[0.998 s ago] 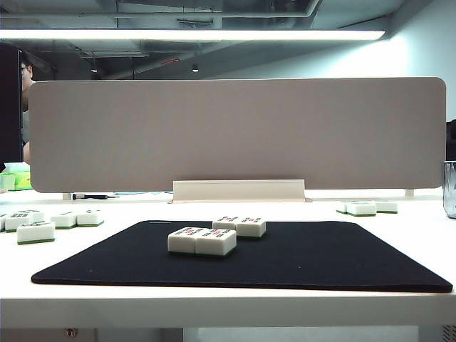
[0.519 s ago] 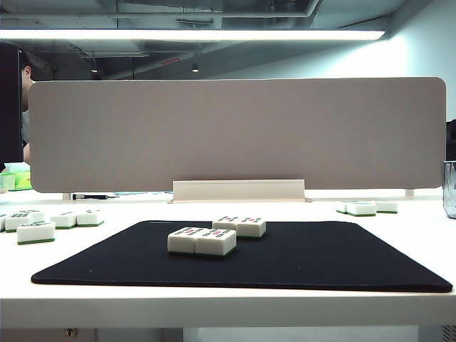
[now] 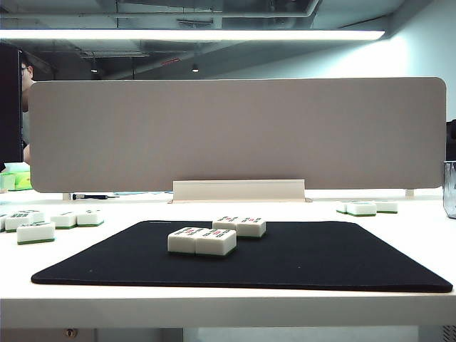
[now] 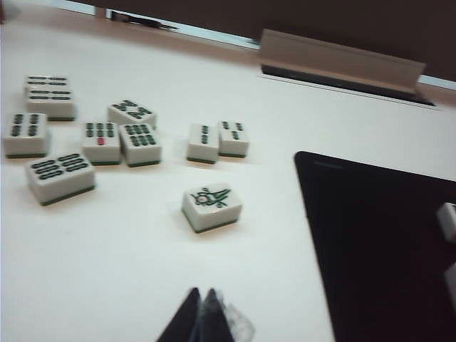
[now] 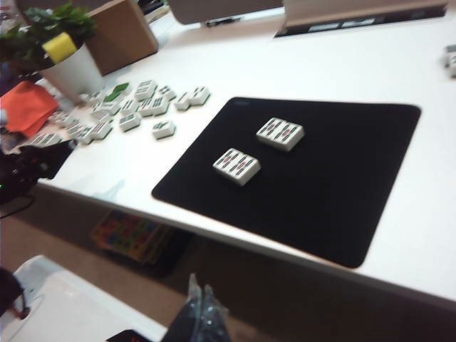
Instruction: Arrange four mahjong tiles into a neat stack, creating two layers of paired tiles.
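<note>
In the exterior view no arm shows. Nearest the camera lies the black mat (image 3: 299, 260) on the white tabletop (image 3: 214, 303). On the mat sit the four mahjong tiles as two flat pairs, none stacked: the near pair (image 3: 202, 241) just left of the mat's middle, its two tiles touching side by side, and the far pair (image 3: 239, 226) close behind it toward one o'clock, likewise side by side. The two pairs stand a little apart.

Beyond the mat's left edge, at about ten o'clock from the near pair, spare tiles (image 3: 35, 231) lie loose on the tabletop; a few more spare tiles on the right (image 3: 362, 208) rest toward two o'clock. Behind everything stands a wide grey divider panel (image 3: 235, 132), with a pale slotted rail (image 3: 239, 190) at its foot.

The left claw (image 4: 205, 317) is closed on nothing, its tips pressed together above bare tabletop, short of the loose tiles; the closest of these, a bird-marked tile (image 4: 211, 206), lies just ahead of it, and the mat's corner is off to one side.

The right claw (image 5: 197, 313) hangs off the tabletop's near edge, above the floor, well short of the mat. Its tips are together, holding nothing. From there both pairs show on the mat, and farther off a white plant pot (image 5: 71, 71) and a cardboard box (image 5: 122, 32).
</note>
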